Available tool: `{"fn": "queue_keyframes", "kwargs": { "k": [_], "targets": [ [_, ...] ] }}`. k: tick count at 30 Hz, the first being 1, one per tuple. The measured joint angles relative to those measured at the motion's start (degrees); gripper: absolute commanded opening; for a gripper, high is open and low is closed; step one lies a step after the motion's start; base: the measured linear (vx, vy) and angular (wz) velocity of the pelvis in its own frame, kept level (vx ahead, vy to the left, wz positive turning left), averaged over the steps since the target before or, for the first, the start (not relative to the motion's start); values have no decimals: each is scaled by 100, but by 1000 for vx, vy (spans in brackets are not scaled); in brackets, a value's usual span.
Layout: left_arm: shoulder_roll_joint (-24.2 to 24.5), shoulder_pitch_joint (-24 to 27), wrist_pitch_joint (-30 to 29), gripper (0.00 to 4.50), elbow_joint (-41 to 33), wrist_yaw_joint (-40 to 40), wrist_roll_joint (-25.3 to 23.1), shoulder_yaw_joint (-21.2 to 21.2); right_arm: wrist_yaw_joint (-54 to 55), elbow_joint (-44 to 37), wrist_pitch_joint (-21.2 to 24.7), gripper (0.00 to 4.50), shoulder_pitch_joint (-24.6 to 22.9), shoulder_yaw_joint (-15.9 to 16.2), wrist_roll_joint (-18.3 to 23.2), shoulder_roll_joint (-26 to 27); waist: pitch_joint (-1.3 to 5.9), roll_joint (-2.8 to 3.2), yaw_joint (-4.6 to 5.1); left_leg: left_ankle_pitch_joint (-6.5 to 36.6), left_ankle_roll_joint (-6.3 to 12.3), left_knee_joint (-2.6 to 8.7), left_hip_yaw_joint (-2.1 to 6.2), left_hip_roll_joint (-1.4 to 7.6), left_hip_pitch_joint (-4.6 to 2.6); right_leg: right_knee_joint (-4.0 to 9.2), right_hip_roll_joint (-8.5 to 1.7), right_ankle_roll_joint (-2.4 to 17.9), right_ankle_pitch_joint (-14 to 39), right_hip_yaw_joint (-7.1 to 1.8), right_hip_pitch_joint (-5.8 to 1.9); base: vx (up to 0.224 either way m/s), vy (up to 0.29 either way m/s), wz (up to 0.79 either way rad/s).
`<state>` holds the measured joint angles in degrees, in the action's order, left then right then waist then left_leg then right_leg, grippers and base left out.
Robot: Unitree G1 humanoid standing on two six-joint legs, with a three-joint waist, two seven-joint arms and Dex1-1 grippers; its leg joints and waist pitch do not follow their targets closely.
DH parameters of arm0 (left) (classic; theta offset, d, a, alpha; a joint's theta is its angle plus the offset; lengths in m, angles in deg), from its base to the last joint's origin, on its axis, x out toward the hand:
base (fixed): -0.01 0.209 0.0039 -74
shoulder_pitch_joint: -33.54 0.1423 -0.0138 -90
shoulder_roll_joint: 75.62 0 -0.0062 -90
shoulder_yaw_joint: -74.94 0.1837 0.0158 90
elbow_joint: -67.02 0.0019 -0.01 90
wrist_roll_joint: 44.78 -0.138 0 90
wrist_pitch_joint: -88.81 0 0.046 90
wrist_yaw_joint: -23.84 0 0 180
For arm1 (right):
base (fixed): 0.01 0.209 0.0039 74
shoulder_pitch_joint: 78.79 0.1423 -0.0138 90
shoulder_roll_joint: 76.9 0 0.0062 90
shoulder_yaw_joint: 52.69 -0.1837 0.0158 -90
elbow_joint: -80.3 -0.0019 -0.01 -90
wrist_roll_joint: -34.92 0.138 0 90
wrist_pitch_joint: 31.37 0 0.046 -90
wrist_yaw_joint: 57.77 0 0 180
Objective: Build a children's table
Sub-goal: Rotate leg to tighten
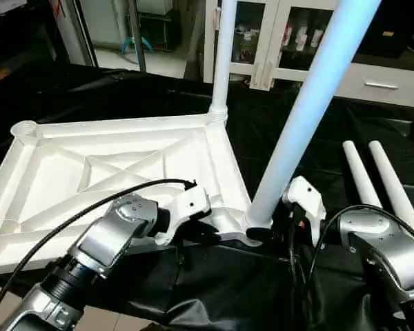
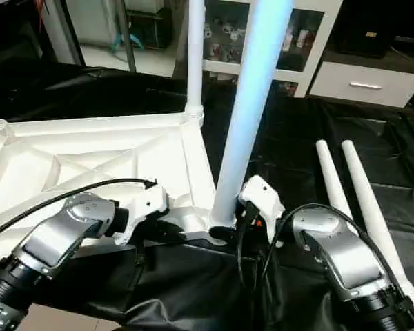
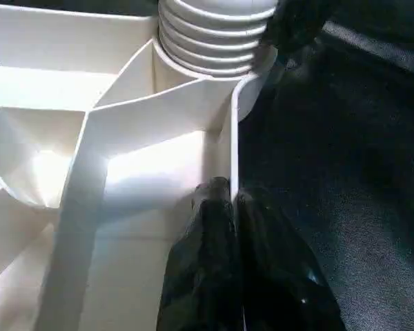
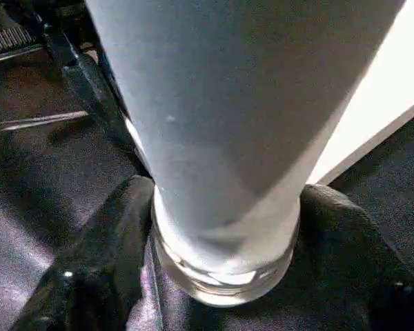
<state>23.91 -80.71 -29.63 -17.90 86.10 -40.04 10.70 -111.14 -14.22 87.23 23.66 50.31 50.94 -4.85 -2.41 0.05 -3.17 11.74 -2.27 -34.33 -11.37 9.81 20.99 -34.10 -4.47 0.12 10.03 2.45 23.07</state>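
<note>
The white tabletop (image 1: 124,165) lies upside down on the black cover, ribs facing up. One leg (image 1: 223,55) stands in its far right corner socket. A second leg (image 1: 303,117) stands in the near right socket. My left gripper (image 3: 224,196) is shut on the tabletop's near rim wall, just beside that socket. My right gripper (image 4: 224,207) holds the base of the near leg from the right, with a black finger (image 4: 117,214) pressed against each side. Two loose legs (image 1: 379,183) lie side by side on the cover at the right.
The far left corner socket (image 1: 25,129) is open. A white glass-door cabinet (image 1: 276,34) and a drawer unit (image 1: 383,83) stand behind the work surface. The black cover (image 1: 214,289) hangs over the near edge below my arms, with floor showing at the lower left.
</note>
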Motion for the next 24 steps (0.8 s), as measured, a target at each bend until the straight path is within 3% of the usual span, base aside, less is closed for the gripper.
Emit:
{"fn": "queue_keyframes", "kwargs": {
  "k": [2, 8, 12, 18, 24],
  "targets": [
    [0, 1, -6, 0, -3, 0, 0, 0, -2, 0, 0, 282, 0, 0, -5, 2, 0, 0, 0, 0, 0, 0, 0, 0, 0, 0, 0, 0, 0, 0, 0, 0, 0, 0],
    [-25, 3, -51, 0, 5, -68, -1, -41, 191, 101, -4, 272, 1, -54, -21, 243, 1, -2, 17, -2, -1, -4, 0, 1, -6, -9, 1, 3, -2, 0, -2, 0, 0, 0],
    [-397, -160, -62, 0, 462, -649, -119, -244, 1114, 605, -118, 272, 136, -300, -165, 949, 1, -2, 109, -5, -6, -20, 0, 2, -10, -11, 3, 14, -10, -3, -5, 0, 0, 0],
    [-1083, -648, -122, 0, 1410, -1596, -221, -478, 2699, 1453, -231, 272, 642, -482, -572, 2015, 2, -2, 139, -6, -7, -24, 1, 1, -17, -7, 2, 5, -7, -3, -12, 0, 0, 0],
    [-1395, -945, -110, 0, 1970, -2199, -335, -694, 4606, 2153, -275, 272, 1123, -755, -983, 3202, 3, 2, 166, -10, -14, -20, 11, 2, -29, -2, 2, 6, -10, 6, -9, 0, 0, 0]
  ]
}}
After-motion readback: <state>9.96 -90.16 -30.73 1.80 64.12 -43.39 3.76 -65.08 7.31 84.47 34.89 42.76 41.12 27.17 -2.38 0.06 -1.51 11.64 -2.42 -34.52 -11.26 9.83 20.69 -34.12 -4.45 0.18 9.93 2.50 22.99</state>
